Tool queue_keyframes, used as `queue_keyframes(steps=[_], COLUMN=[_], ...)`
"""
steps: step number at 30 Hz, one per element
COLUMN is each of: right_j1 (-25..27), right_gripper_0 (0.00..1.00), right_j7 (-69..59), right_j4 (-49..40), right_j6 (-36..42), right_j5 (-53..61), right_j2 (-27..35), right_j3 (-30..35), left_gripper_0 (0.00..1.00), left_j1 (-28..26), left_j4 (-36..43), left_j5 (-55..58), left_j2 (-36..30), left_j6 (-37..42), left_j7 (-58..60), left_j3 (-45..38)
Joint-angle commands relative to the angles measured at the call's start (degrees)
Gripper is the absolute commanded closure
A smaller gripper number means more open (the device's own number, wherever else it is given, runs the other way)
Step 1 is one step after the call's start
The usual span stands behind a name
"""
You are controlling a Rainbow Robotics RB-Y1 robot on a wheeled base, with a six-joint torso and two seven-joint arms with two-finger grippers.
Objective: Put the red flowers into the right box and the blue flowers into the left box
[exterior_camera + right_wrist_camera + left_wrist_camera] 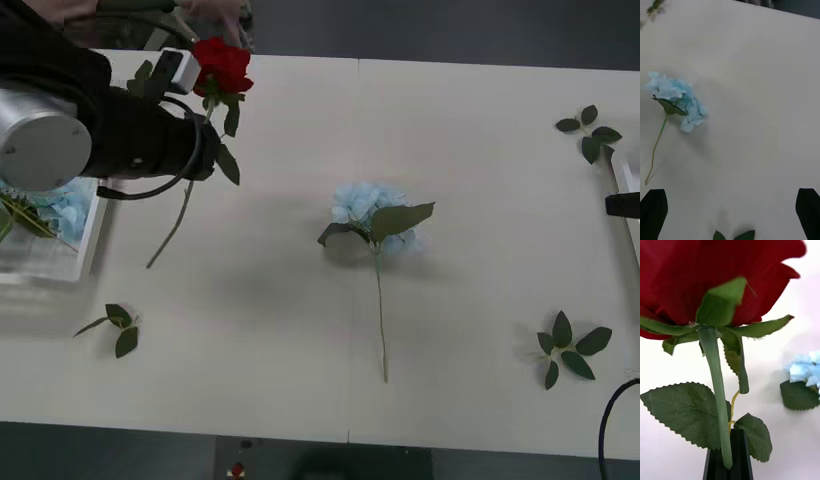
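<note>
Gripping the thin green stem of a red rose (715, 281), the left gripper (729, 455) is pinching it between closed black fingers just below the leaves, so the bloom is standing up clear of the table (470, 140) and the rest of the stem is hanging free below the arm. In the front view that rose (222, 66) is being held high at the table's far left, close to the left box (88, 240), whose rim is showing beside the arm with pale blue blooms already lying inside; since red belongs on the other side, the rose likely needs carrying across. One blue flower (372, 216) is lying flat mid-table, stem pointing toward the robot, well apart from both boxes. The right gripper (732, 213) is hovering with its fingers spread wide and empty, looking toward that blue flower (675, 98), probably readying a pickup. A thin edge of the right box (627, 180) is showing at the table's right side. Loose leaf sprigs (572, 348) are lying scattered and need no sorting.
</note>
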State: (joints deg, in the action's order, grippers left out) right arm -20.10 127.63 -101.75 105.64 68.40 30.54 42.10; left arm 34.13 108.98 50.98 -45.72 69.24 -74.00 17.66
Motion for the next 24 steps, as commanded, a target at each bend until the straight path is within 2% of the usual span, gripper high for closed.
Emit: queue_keyframes(steps=[1, 9, 19, 24], right_j1=[-1.2, -1.1, -0.9, -0.6], right_gripper_0=[0.00, 0.00, 0.00, 0.00], right_j7=[2.0, -4.8, -16.6, -18.1], right_j4=[-1.3, -1.3, -1.3, -1.3], right_j6=[-0.7, -0.1, 0.0, -0.5], right_j5=[3.8, 11.6, 20.2, 21.8], right_j2=[-1.9, -4.9, -6.8, -7.5], right_j3=[0.0, 0.0, -0.1, -0.7], left_gripper_0=[1.00, 1.00, 1.00, 1.00], left_j1=[2.1, 4.0, 7.7, 8.4], left_j4=[2.4, 2.4, 2.1, 1.9], left_j5=[4.7, 5.1, 4.9, 5.0], left_j2=[2.0, 10.5, 20.8, 27.2], left_j6=[1.2, -2.0, -4.2, -4.3], left_j7=[-13.3, -22.9, -23.5, -23.1], left_j3=[-6.5, -12.9, -13.9, -13.9])
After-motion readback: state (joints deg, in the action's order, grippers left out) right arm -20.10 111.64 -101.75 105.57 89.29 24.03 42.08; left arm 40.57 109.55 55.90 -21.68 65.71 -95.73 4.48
